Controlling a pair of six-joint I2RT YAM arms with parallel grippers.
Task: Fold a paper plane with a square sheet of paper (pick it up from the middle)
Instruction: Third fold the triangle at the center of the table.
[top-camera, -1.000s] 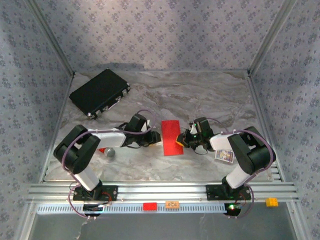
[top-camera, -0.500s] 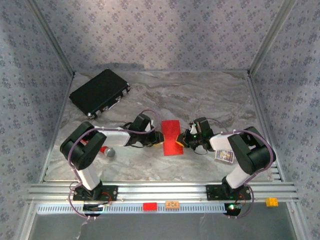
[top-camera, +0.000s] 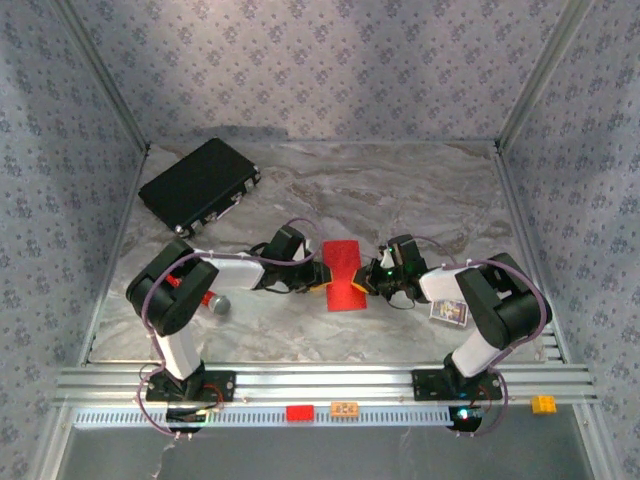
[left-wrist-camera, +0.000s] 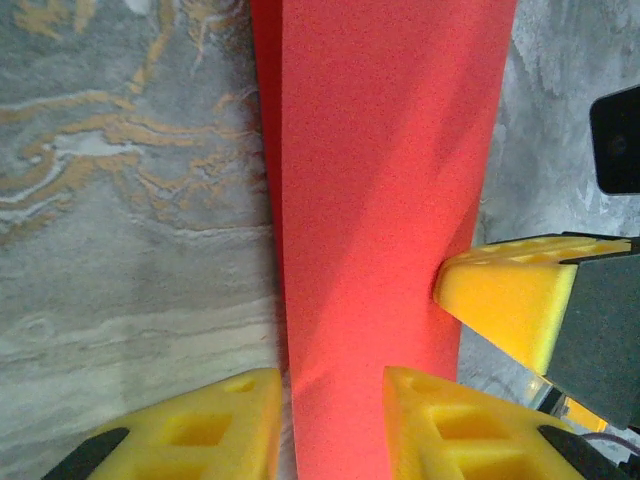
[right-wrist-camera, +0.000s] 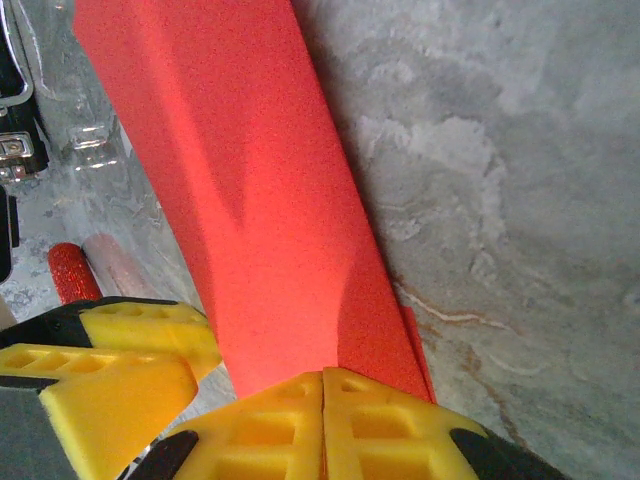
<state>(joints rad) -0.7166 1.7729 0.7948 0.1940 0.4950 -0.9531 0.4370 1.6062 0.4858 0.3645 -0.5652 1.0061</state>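
"Two hands meet mid-frame in the overhead view: the left hand at the paper's left edge, the right hand at its right. Why?"

"I'd judge one anchors it while the other works a crease. The paper lies as a folded red strip on the table."

"The left wrist view?"

"At the bottom of the frame its jaws stand apart astride the paper's long edge, not clamped."

"And the right wrist?"

"At bottom centre, its jaws are clenched on the paper's near end; the sheet rises into the pinch."

"The surroundings?"

"Marbled grey table, a black case at upper left, patterned walls on three sides."
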